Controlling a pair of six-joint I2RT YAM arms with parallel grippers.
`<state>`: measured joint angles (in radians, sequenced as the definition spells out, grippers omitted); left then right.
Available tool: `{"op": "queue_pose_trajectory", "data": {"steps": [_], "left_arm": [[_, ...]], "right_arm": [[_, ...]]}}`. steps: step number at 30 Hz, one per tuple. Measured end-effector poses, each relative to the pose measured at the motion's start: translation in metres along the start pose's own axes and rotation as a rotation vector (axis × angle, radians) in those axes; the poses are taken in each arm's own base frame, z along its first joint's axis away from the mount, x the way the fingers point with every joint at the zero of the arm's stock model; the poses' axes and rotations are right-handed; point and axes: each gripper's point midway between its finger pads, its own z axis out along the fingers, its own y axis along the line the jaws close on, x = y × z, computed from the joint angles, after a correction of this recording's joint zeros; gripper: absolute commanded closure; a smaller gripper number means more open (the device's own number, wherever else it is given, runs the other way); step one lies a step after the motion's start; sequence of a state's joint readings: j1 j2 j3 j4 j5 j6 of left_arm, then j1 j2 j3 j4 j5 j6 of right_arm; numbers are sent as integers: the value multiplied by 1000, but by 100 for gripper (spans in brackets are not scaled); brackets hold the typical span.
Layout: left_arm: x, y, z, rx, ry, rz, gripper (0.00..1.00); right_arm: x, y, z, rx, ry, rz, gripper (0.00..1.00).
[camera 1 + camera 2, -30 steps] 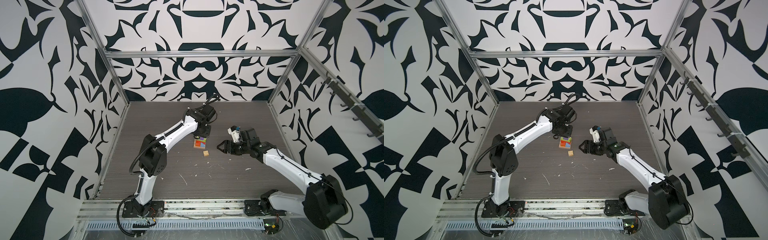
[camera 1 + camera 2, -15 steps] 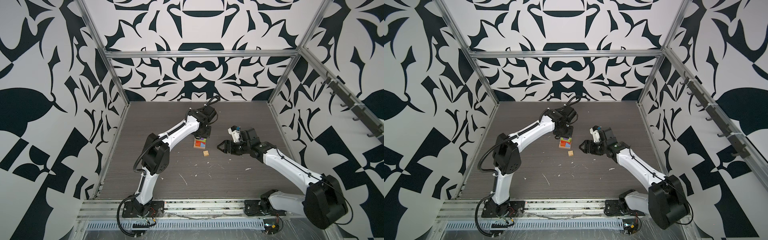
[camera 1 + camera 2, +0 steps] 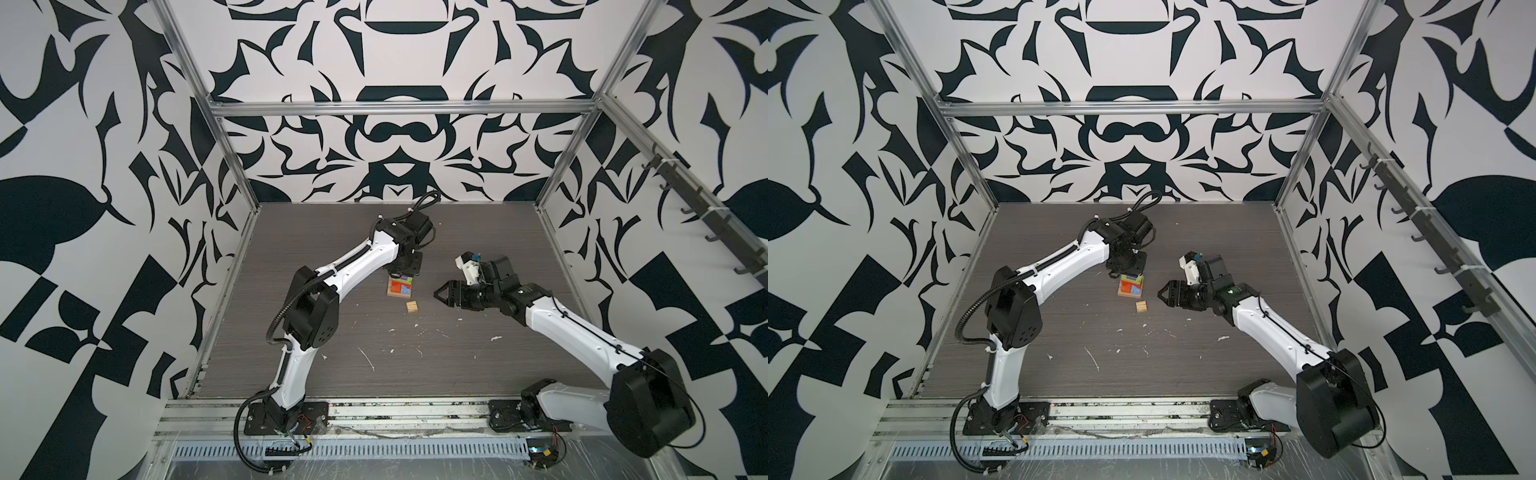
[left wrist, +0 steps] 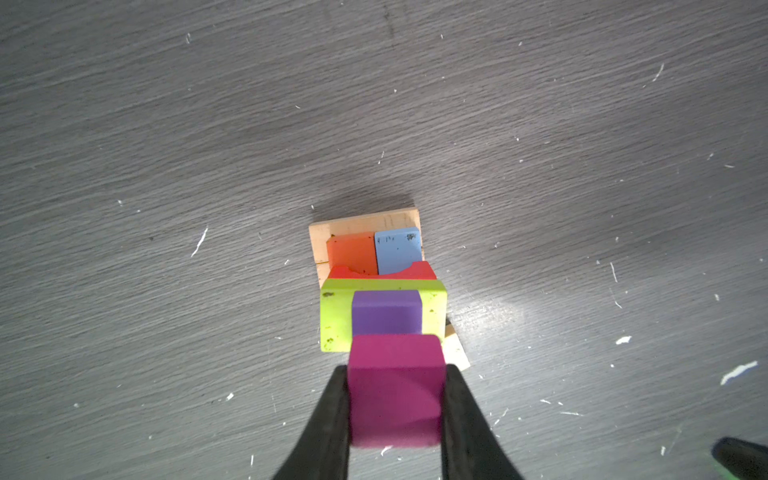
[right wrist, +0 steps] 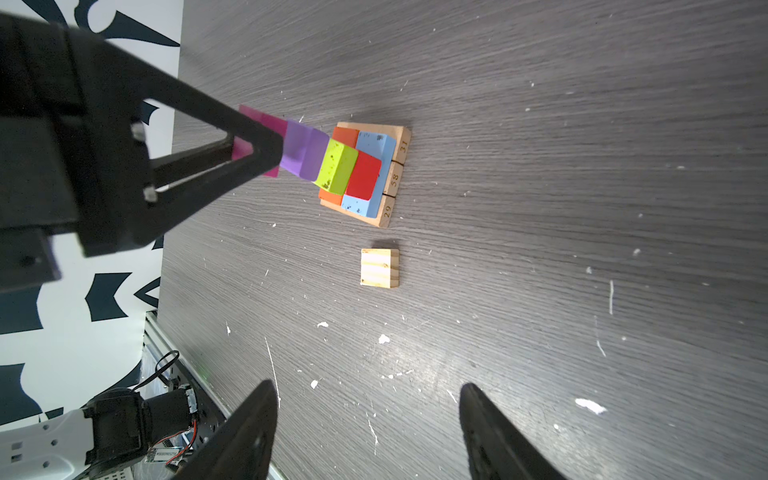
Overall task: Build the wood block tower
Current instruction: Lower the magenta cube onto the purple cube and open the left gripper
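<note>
Three walls papered in bold black-and-white shapes close in a dark grey wood-grain worktop. It is framed by aluminium rails and littered with white flecks, mostly toward the lower middle of both top views. Near the centre of the frame stands the wood block tower: a tan slatted base, orange and blue blocks on it, a red and a lime-green one higher, and a purple cube topmost. Just below and right of it in a top view, a loose tan cube lies flat on the worktop, apart from the tower. The left arm climbs from its base at the lower middle-left, bends at a raised elbow and reaches up-right to the centre, its wrist folded down over the tower. The left fingers are clamped on a magenta cube, held right above the purple cube, though I cannot tell whether the two touch. The right arm stretches low from the lower right toward the centre. The right fingers point at the loose tan cube from its right, spread apart with nothing between them.
</note>
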<state>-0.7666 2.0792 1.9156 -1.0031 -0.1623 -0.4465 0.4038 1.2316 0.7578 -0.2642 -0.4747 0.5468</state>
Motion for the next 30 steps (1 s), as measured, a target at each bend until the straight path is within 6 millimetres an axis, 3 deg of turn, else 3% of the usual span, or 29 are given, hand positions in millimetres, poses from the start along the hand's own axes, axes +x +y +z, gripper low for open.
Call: {"op": "queue_pose_trajectory", "data": {"steps": [30], "left_arm": [[0,2,12,-3,16,14,73]], "right_arm": [[2,2,1,-3,6,-7,26]]}}
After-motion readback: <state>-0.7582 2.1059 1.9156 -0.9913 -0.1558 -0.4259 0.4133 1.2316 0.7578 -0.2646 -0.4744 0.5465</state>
